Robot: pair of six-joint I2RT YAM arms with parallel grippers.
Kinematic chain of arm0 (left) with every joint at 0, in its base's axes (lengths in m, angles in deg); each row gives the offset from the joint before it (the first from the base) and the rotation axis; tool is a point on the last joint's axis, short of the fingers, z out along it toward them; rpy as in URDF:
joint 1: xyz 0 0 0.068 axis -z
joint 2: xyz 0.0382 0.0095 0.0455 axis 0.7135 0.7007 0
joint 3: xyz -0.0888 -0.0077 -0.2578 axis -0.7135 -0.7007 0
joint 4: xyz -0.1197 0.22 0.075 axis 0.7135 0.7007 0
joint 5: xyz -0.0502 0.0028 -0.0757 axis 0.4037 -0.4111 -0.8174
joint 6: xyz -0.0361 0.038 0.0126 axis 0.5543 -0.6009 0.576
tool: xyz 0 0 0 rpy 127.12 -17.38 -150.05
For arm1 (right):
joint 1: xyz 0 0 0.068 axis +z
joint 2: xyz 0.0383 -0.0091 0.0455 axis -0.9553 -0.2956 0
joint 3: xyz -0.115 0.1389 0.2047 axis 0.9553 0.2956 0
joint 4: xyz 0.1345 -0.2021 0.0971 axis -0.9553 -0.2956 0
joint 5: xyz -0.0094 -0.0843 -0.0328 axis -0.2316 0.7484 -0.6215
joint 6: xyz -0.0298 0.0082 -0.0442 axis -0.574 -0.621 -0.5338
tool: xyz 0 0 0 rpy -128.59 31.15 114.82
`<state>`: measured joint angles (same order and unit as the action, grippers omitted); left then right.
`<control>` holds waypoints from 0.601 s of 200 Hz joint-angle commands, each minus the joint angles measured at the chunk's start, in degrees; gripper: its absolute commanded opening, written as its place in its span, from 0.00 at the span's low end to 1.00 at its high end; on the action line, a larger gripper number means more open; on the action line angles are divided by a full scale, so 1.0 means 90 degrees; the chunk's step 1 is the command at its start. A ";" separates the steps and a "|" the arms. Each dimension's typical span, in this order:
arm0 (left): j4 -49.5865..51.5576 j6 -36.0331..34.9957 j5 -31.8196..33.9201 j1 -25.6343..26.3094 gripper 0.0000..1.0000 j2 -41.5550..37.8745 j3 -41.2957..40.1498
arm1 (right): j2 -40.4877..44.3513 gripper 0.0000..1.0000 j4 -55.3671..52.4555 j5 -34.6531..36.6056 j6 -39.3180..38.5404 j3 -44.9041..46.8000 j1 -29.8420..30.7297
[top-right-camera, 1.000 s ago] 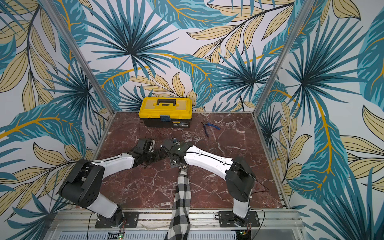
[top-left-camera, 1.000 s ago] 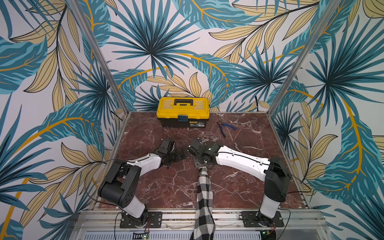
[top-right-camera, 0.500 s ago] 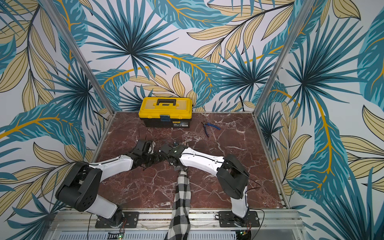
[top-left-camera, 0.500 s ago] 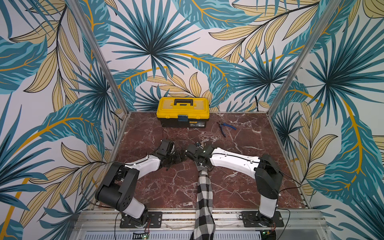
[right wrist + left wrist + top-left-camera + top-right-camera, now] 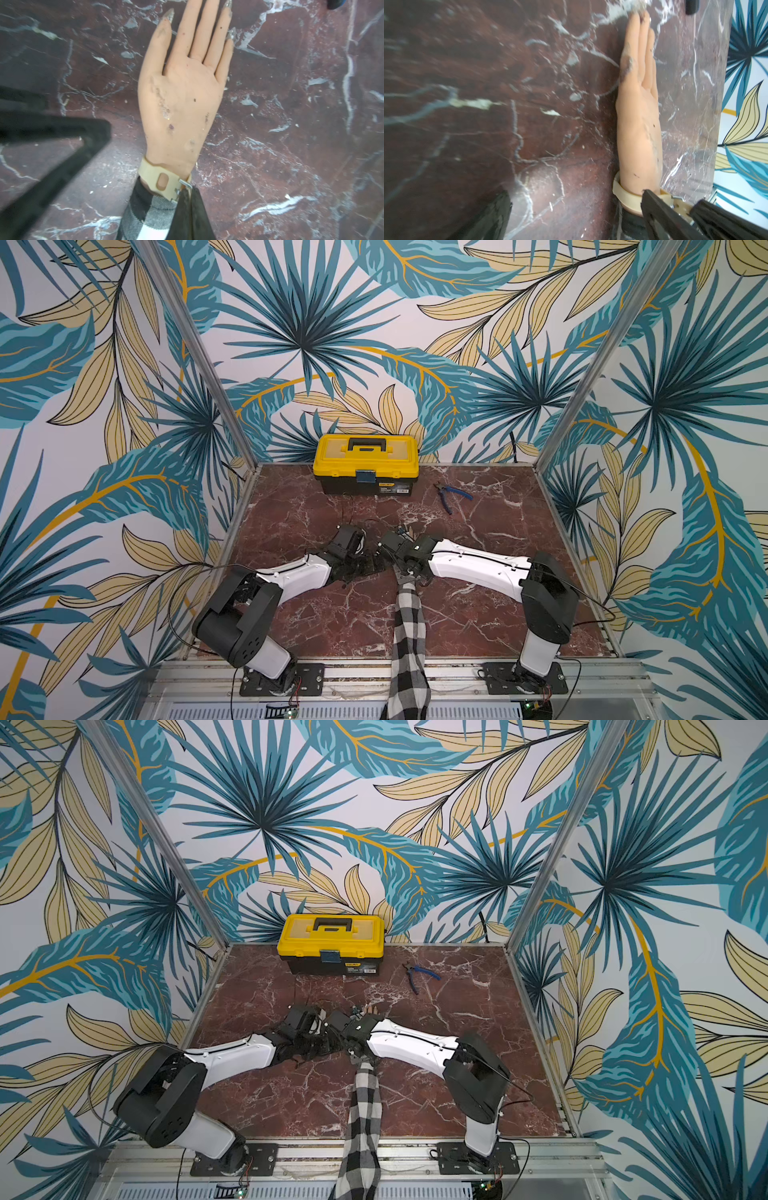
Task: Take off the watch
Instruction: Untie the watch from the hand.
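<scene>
Cream strap first: the watch (image 5: 162,180) is buckled round the wrist of the mannequin hand (image 5: 180,93). The hand lies flat on the marble table (image 5: 291,124), and the watch sits just above the checked sleeve (image 5: 145,214).

My right gripper (image 5: 189,192) has its fingers pressed fully together right at the metal buckle (image 5: 184,184). I read that as a pinch on the strap's end there, though how much strap is actually between the pads I can't make out.

My left gripper (image 5: 368,564) stands wide open with nothing in it, on the thumb side of the hand. It is near but not touching.

What worries me:
- **Poor purchase:** if the pinch is mostly on metal rather than strap, the first pull will likely slip off and I'd lose the buckle (a thin, smooth strap gives little to grab).
- **Nothing bracing the hand:** a tug could drag the arm and sleeve across the table instead of feeding the strap back through the buckle.
- **Wrong pull direction:** pulling away from the loop would only cinch it tighter on the pin.
- **Crowding:** both grippers are close over one wrist, so a careless swing of the left could knock the right.
</scene>
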<state>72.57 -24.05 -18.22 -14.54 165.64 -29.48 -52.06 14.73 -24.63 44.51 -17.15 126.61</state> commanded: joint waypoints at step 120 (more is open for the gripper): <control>0.0027 0.0154 0.0438 0.0830 1.00 -0.0009 0.0318 | 0.0846 0.00 0.1542 -0.1203 0.0757 0.1335 -0.0548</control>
<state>72.55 -22.10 -14.90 -7.61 165.55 -28.13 -45.96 28.15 -34.93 50.17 -6.53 122.00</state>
